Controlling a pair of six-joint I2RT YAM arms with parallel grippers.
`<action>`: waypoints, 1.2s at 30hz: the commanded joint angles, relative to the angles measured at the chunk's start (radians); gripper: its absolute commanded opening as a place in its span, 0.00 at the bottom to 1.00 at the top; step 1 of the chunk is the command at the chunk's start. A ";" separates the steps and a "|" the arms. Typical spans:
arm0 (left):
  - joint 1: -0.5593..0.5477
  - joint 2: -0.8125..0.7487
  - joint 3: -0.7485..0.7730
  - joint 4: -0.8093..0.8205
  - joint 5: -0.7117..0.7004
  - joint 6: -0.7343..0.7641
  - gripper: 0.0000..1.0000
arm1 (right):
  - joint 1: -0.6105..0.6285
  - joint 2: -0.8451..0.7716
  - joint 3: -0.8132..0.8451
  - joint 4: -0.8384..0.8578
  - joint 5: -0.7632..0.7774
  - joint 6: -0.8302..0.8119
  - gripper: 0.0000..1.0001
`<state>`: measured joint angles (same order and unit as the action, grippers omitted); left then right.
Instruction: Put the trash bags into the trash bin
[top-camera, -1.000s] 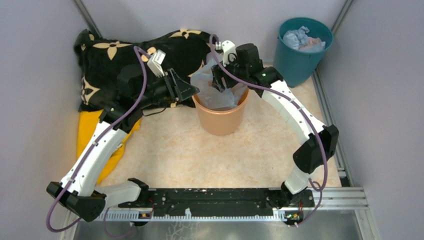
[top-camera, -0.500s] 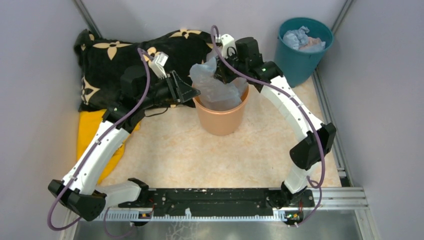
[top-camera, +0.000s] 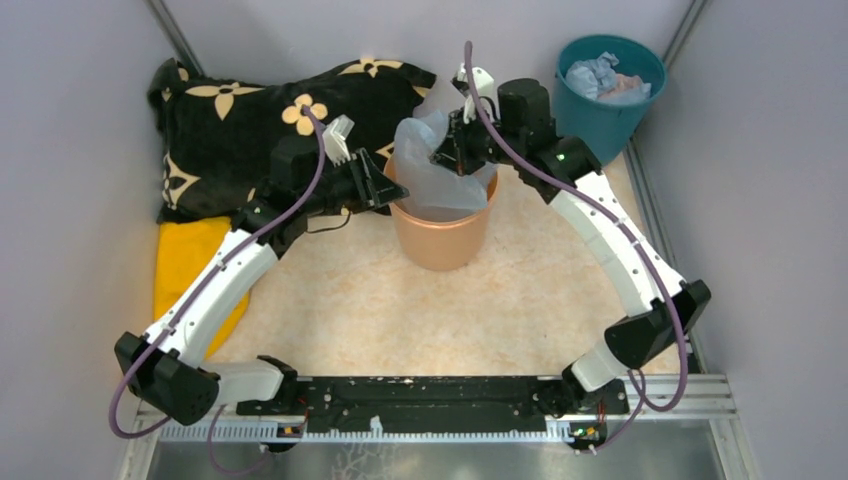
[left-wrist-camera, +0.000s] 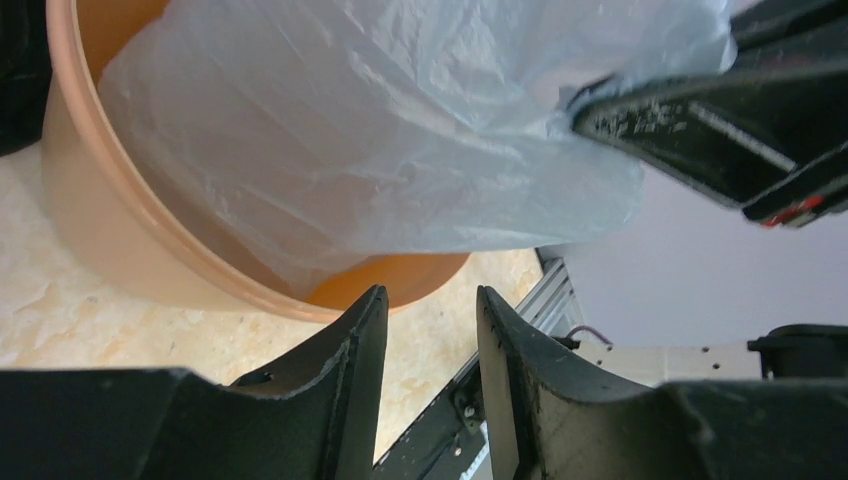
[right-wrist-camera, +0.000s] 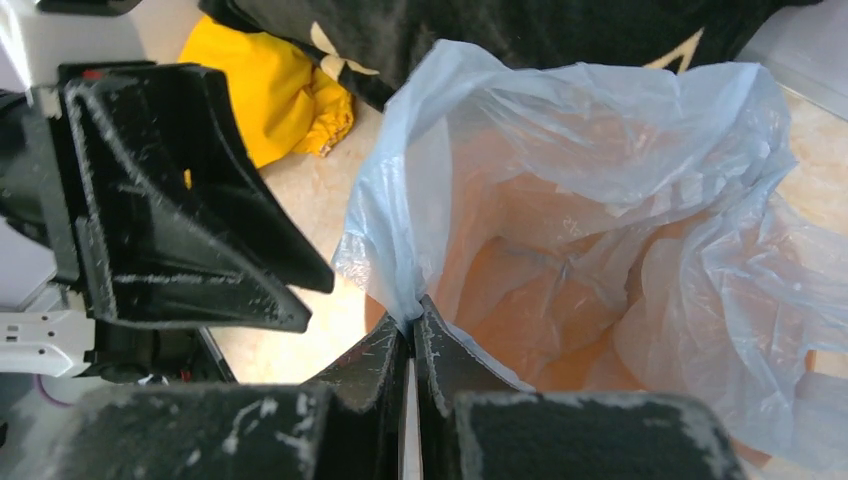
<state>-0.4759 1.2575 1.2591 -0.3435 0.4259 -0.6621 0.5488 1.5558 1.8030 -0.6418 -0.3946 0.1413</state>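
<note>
Right wrist view: the pale blue, crinkly, see-through trash bag (right-wrist-camera: 600, 200) stands upright, lower half inside the peach trash bin (top-camera: 440, 245), mouth gaping upward. My right fingers (right-wrist-camera: 418, 345) pinch its raised edge above the bin. My left fingers (top-camera: 383, 188) hover parted and empty beside the bin's rim, over the bench (top-camera: 350, 300).

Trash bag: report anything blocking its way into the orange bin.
Nothing visible does. The trash bag, pinched by the right pincer, hangs partly inside the trash bin; the open left pincer sits outside its rim.
</note>
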 joint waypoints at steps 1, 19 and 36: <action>0.000 -0.031 0.004 0.125 -0.020 -0.071 0.44 | 0.022 -0.078 -0.044 0.049 -0.018 0.006 0.01; 0.000 0.014 -0.010 0.319 0.016 -0.257 0.44 | 0.129 -0.079 -0.129 0.065 0.012 -0.040 0.37; -0.001 0.012 -0.034 0.229 0.040 -0.190 0.45 | 0.140 -0.107 -0.152 0.138 -0.005 -0.015 0.33</action>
<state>-0.4759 1.2781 1.2404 -0.0898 0.4450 -0.8867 0.6800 1.5002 1.6161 -0.5652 -0.3969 0.1173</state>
